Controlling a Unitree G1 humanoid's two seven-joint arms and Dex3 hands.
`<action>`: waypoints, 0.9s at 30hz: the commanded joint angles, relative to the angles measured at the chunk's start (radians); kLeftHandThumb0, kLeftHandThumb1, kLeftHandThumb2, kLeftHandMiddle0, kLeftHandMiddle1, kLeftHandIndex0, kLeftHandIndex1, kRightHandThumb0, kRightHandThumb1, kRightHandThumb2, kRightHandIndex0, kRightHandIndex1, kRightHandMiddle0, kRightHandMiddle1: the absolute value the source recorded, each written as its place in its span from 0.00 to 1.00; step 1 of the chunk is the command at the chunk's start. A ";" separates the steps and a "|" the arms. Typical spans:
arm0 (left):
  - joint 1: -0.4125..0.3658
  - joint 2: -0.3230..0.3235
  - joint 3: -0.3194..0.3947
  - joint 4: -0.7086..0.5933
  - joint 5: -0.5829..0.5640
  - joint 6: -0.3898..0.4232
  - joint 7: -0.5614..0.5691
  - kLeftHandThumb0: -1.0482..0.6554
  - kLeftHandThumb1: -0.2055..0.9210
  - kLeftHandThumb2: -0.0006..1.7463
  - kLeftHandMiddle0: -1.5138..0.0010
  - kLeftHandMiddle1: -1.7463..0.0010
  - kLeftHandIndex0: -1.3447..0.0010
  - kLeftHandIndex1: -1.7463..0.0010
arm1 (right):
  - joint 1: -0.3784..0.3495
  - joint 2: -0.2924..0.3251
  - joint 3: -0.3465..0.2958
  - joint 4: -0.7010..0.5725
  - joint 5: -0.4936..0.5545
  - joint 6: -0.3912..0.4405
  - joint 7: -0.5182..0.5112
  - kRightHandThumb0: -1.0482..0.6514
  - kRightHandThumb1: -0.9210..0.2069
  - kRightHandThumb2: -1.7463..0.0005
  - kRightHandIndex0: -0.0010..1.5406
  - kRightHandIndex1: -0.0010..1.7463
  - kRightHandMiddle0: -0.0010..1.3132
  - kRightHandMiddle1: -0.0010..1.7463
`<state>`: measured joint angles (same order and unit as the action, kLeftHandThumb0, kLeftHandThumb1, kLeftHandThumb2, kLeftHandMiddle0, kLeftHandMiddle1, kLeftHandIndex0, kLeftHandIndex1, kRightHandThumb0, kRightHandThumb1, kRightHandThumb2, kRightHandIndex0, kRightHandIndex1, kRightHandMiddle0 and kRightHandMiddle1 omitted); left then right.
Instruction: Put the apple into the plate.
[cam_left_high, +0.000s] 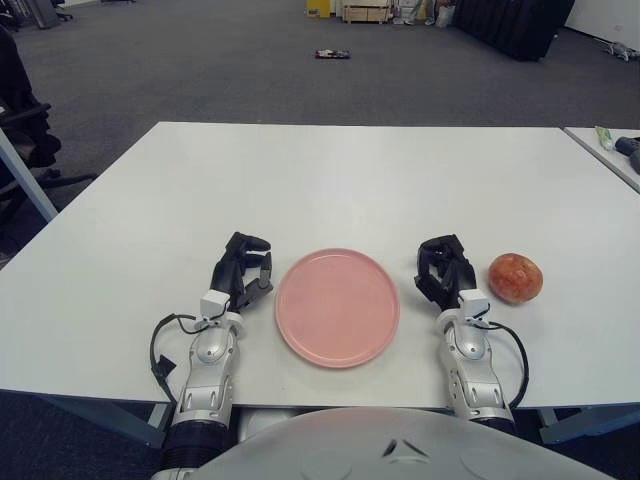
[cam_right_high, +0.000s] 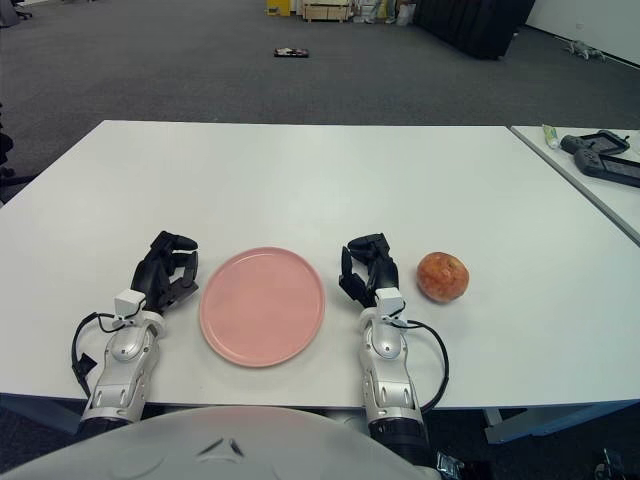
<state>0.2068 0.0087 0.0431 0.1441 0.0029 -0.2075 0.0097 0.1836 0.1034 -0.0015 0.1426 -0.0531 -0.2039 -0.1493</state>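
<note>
Black-fingered left hand (cam_left_high: 243, 268) resting on the white table (cam_left_high: 330, 170) left of the plate, fingers curled, empty. Pink plate (cam_left_high: 337, 306) between both hands, nothing in it. Right hand (cam_left_high: 444, 270) parked likewise, fingers curled. Apple (cam_left_high: 515, 277) just beside, untouched, probably for the right hand.

Red-orange apple (cam_left_high: 515, 277) on white table, right of empty pink plate (cam_left_high: 337, 306), apart from it.
</note>
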 joint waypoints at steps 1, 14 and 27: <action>0.020 0.000 0.002 0.043 -0.005 0.039 -0.004 0.39 0.80 0.48 0.64 0.00 0.76 0.00 | 0.014 0.000 -0.007 0.045 0.007 0.032 0.000 0.40 0.14 0.57 0.34 0.75 0.22 1.00; 0.019 0.000 0.000 0.043 0.001 0.034 -0.001 0.39 0.80 0.48 0.63 0.00 0.75 0.00 | 0.014 -0.004 -0.005 0.039 -0.018 0.003 -0.021 0.40 0.15 0.56 0.34 0.76 0.22 1.00; 0.020 0.001 -0.001 0.044 0.001 0.034 -0.001 0.39 0.78 0.50 0.64 0.00 0.74 0.00 | 0.048 -0.036 0.013 -0.080 -0.118 -0.297 -0.076 0.41 0.06 0.65 0.32 0.76 0.18 1.00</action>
<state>0.2018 0.0099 0.0435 0.1495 0.0039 -0.2176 0.0098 0.2532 0.0875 0.0132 0.0590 -0.1529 -0.4103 -0.2177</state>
